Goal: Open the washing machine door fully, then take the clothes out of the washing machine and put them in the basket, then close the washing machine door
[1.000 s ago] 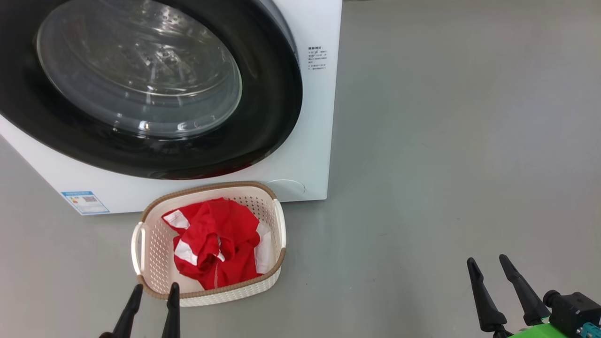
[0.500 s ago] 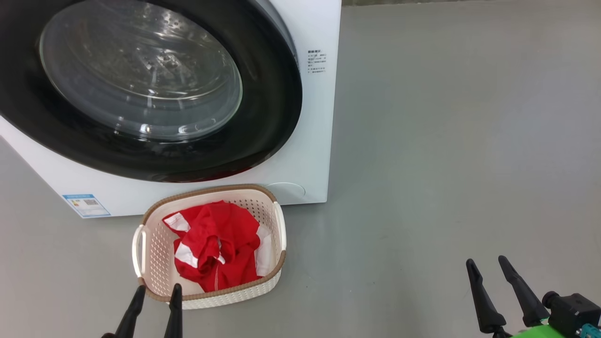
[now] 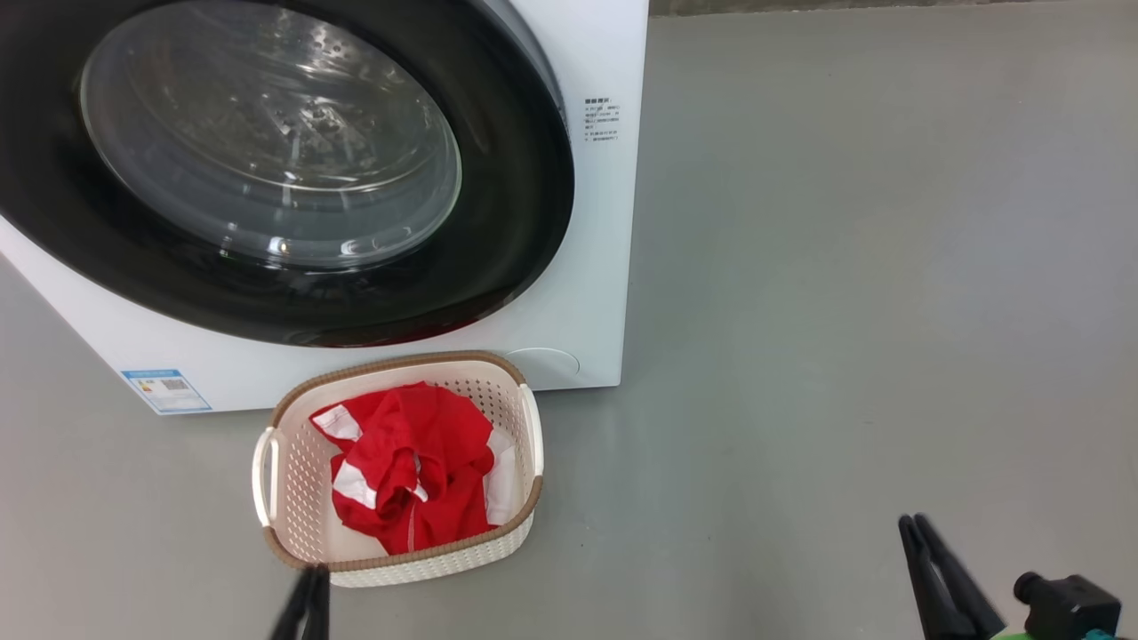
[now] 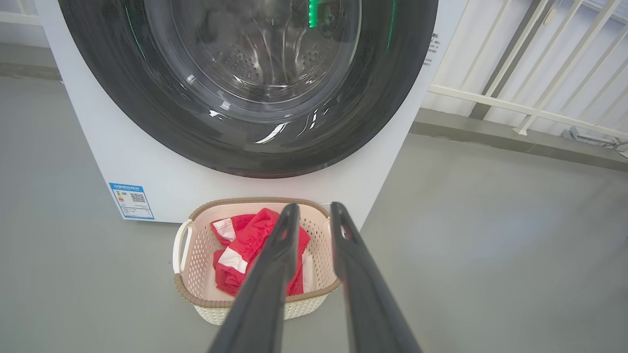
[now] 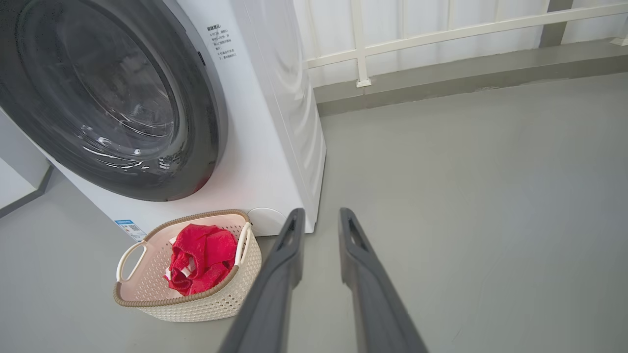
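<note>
The washing machine (image 3: 587, 293) stands white at the upper left, and the washing machine door (image 3: 498, 222), with its glossy black rim and glass bowl, lies flat against its front. Directly before it on the floor sits the basket (image 3: 400, 360), and the red and white clothes (image 3: 409, 462) lie bunched inside. My left gripper (image 3: 308, 591) is at the basket's near rim, still closing and holding nothing. Far to the right, over bare floor, my right gripper (image 3: 914, 524) is still closing and holds nothing. The left wrist view looks past my left gripper (image 4: 314, 211) onto the clothes (image 4: 245, 245).
Grey floor (image 3: 845, 311) spreads out to the right of the machine. A white railing (image 5: 441, 34) on a low grey kerb runs behind it. A blue label (image 3: 166, 391) is stuck on the machine's lower left front.
The fingers of both grippers have come closer together from a spread stance, and both have sunk lower in the head view. Basket, clothes and door have stayed put.
</note>
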Controlling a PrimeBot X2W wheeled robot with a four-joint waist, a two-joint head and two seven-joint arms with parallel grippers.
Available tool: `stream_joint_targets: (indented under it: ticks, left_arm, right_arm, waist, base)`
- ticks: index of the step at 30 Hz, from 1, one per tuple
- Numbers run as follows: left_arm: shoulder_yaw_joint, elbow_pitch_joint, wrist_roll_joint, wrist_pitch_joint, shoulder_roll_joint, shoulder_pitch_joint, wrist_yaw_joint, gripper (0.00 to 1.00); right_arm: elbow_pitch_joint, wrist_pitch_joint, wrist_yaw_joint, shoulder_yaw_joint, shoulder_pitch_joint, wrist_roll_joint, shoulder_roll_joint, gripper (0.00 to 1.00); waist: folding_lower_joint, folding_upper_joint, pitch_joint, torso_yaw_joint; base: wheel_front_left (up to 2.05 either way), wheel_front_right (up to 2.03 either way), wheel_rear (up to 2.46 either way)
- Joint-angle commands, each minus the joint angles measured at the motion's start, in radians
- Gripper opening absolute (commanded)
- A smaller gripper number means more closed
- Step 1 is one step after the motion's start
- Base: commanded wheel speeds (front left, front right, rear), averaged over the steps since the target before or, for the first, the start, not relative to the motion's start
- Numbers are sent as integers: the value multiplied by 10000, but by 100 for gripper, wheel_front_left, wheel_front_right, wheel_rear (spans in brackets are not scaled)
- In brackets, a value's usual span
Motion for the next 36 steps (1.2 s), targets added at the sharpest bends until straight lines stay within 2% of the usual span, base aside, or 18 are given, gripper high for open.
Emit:
stream_joint_targets:
  ticks: [1,6,10,13,36]
  left_arm:
    - [-23,115,-12,13,-25,24,0,0]
    - [-49,329,-348,87,-51,47,-1,0]
    - [-37,325,-789,186,-30,-6,-3,0]
    - [-23,343,-1231,284,-10,-80,-5,0]
    - [84,372,-3640,848,80,-467,-18,0]
  right_arm:
    - [123,2,0,4,-1,11,49,0]
    - [349,79,0,-9,-44,311,157,0]
    - [332,180,-1,-31,-103,704,156,0]
    - [335,282,-1,-53,-183,1098,156,0]
    - [288,867,-3,-209,-601,3242,182,0]
  waist:
    - [0,-1,0,0]
    - [3,-1,-11,4]
    - [23,-1,-57,12]
    - [2,-1,-58,19]
    - [0,-1,-155,57]
  base:
    - [0,0,0]
    - [0,0,0]
    - [0,0,0]
    - [0,0,0]
    - [0,0,0]
